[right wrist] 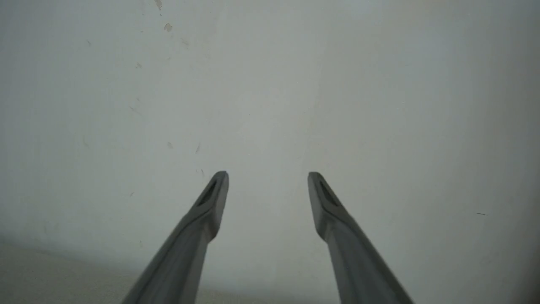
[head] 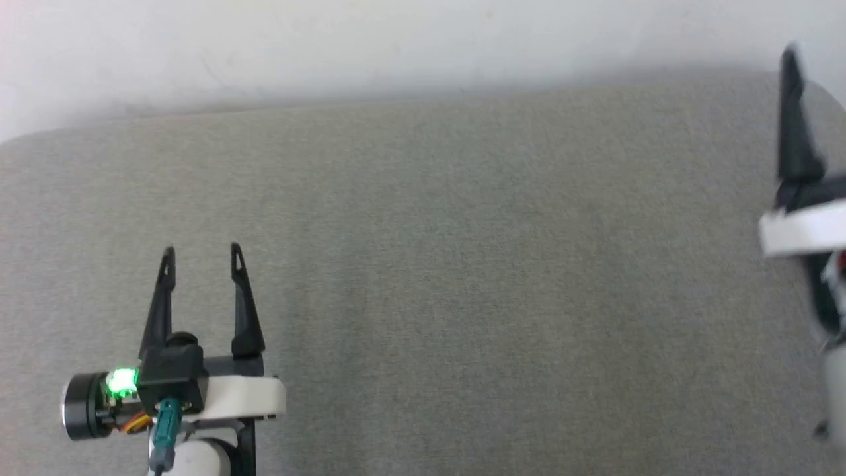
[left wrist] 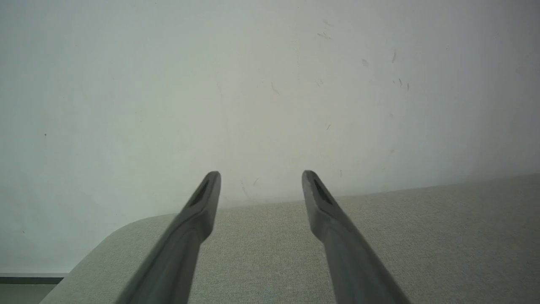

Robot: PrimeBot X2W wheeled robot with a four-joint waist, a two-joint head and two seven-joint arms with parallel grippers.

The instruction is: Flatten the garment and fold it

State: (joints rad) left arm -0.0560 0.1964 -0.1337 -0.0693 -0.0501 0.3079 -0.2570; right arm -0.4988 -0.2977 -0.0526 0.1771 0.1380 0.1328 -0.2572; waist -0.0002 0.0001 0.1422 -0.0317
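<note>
Nearest the lens, the left gripper (left wrist: pixel 261 175) reaches out with its 2 long dark fingers spread wide apart and nothing between them. They point over a light grey woven-fabric pad (left wrist: pixel 422 236) with a rounded corner, towards a scuffed white wall (left wrist: pixel 253 84). In the head view this gripper (head: pixel 202 250) sits at the lower left above the pad (head: pixel 462 264), with a small green light (head: pixel 121 382) glowing on its wrist. The right gripper (right wrist: pixel 268 175) is spread just as wide and also holds nothing. Its fingers aim at the wall with only a sliver of pad at the lower left. In the head view it is a blurred dark shape at the far right edge (head: pixel 791 119), seemingly raised higher than the left one.

Where the garment lies cannot be told from these views. The stretch of pad between the 2 grippers is plain grey weave right up to the wall.

As a judgement, the work looks to be at its very start. Nothing is gripped, nothing is spread out, and no fold can be seen. Finding and picking up the garment, flattening it on the pad and folding it all appear to be left to do. The 2 open, empty grippers, set well apart, are moving rather than waiting.
</note>
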